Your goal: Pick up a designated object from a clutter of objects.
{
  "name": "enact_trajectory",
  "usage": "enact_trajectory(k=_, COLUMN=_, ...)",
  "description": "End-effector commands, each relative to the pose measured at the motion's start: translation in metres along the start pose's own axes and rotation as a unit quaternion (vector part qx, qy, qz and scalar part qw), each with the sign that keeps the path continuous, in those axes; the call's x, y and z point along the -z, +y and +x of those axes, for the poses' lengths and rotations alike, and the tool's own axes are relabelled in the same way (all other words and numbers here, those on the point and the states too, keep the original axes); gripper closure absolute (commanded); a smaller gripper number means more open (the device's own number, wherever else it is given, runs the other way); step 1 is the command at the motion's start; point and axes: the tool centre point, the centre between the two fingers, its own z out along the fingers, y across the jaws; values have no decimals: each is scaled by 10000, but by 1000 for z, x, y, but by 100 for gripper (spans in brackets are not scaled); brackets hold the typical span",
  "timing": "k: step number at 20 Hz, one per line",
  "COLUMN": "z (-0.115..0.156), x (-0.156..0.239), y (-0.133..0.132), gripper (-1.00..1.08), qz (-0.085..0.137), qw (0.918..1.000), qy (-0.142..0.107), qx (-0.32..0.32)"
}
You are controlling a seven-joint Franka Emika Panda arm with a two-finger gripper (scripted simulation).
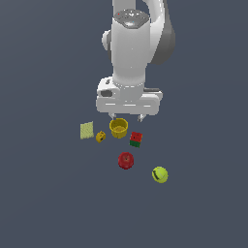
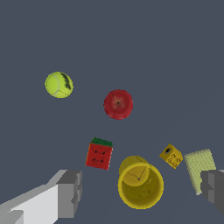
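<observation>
The red and green cube (image 1: 136,139) (image 2: 99,154) rests on the dark floor, just to the exterior view's right of the yellow cup (image 1: 118,128) (image 2: 140,183). My gripper (image 1: 126,117) (image 2: 139,192) hangs above the cup, behind the cube, with its jaws wide apart and nothing between them. One grey fingertip (image 2: 70,192) shows beside the cube in the wrist view, the other fingertip (image 2: 213,186) near the pale square. The cube is apart from both fingers.
A red apple (image 1: 126,160) (image 2: 118,104) and a yellow-green tennis ball (image 1: 160,174) (image 2: 58,84) lie nearer the front. A small yellow-orange block (image 1: 100,136) (image 2: 171,156) and a pale yellow flat square (image 1: 86,130) (image 2: 199,163) sit to the cup's left in the exterior view.
</observation>
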Motion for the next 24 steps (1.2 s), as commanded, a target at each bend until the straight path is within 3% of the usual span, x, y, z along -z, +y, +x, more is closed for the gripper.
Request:
enact_trajectory(k=1, z=-3, x=-25, y=-8, gripper=-92, qz=0, qw=9999, qy=-23, qx=-155)
enact_trajectory(k=12, z=-36, x=-131, y=-39, gripper=-92, qz=15, qw=9963, qy=-122, qx=-855)
enact_trajectory(k=24, z=-58, x=-173, y=-51, gripper=-92, qz=28, qw=9931, qy=-170, qx=-1163)
